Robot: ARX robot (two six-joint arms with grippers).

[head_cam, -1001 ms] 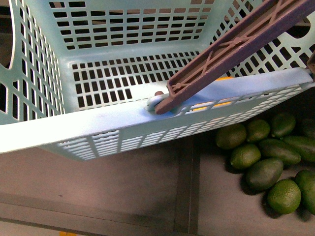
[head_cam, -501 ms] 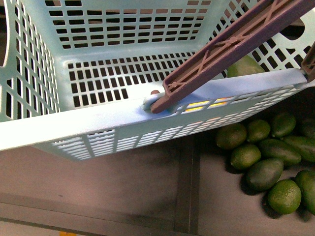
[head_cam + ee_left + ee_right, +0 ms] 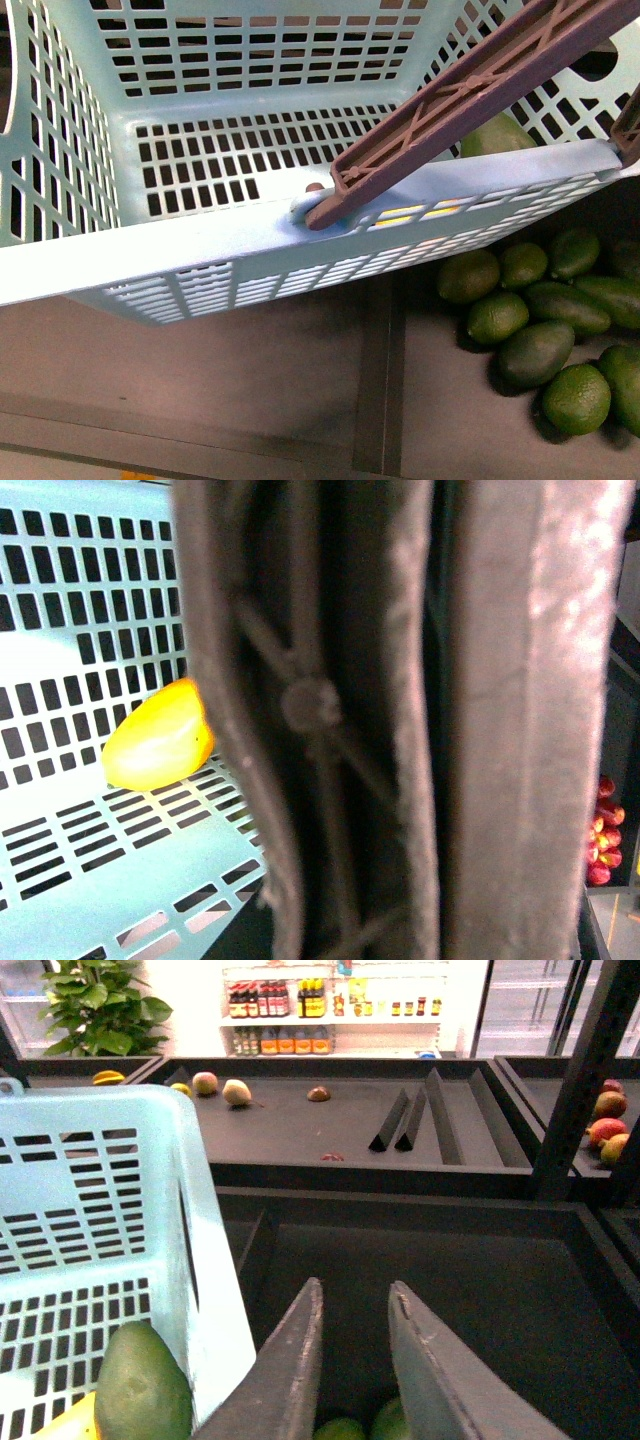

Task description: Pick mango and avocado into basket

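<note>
The turquoise basket (image 3: 150, 255) hangs tilted and fills the upper front view, its brown handle (image 3: 470, 90) crossing to the upper right. In the left wrist view that handle (image 3: 500, 720) fills the frame; my left gripper is shut on it, its fingers hidden. The yellow mango (image 3: 160, 738) lies on the basket floor and shows through the slots (image 3: 410, 213). A green avocado (image 3: 142, 1385) rests beside it inside the basket (image 3: 100, 1160), and it also peeks over the rim (image 3: 495, 135). My right gripper (image 3: 356, 1285) is open and empty, just outside the basket wall, above loose avocados (image 3: 340, 1428).
A pile of loose avocados (image 3: 540, 320) lies in the dark bin at the lower right, beside a raised divider (image 3: 380, 380). Further dark trays hold scattered fruit (image 3: 235, 1092) and wedge dividers (image 3: 405, 1120). Bottles and jars sit on a distant shelf.
An avocado has appeared inside the basket at its right side, over the mango. The basket shifted slightly left. In the last half second nothing moved much.
</note>
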